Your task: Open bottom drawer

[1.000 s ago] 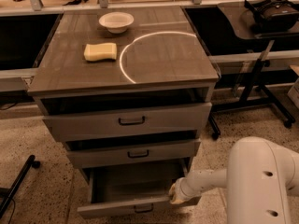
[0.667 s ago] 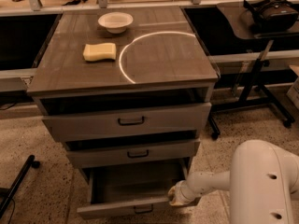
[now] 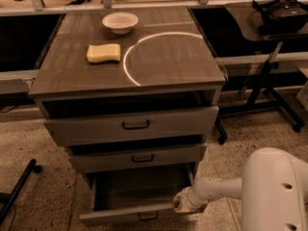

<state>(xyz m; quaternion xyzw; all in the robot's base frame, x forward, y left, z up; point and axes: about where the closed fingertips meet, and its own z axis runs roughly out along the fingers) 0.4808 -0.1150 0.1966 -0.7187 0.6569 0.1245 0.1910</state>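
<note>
Cam view: bottom drawer (image 3: 126, 214), lowest in cabinet (image 3: 192, 71), sits pulled well out, interior showing. Gripper (image 3: 183, 203) at drawer front's right end, touching it; can't tell if open or clamped. Step: pull looks nearly done. Next prob. release, then back arm off w/o shoving drawer in.

Speckled floor (image 3: 33, 143) — dim, perhaps terrazzo

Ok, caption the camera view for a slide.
End effector at the right end of the pulled-out bottom drawer.
</note>
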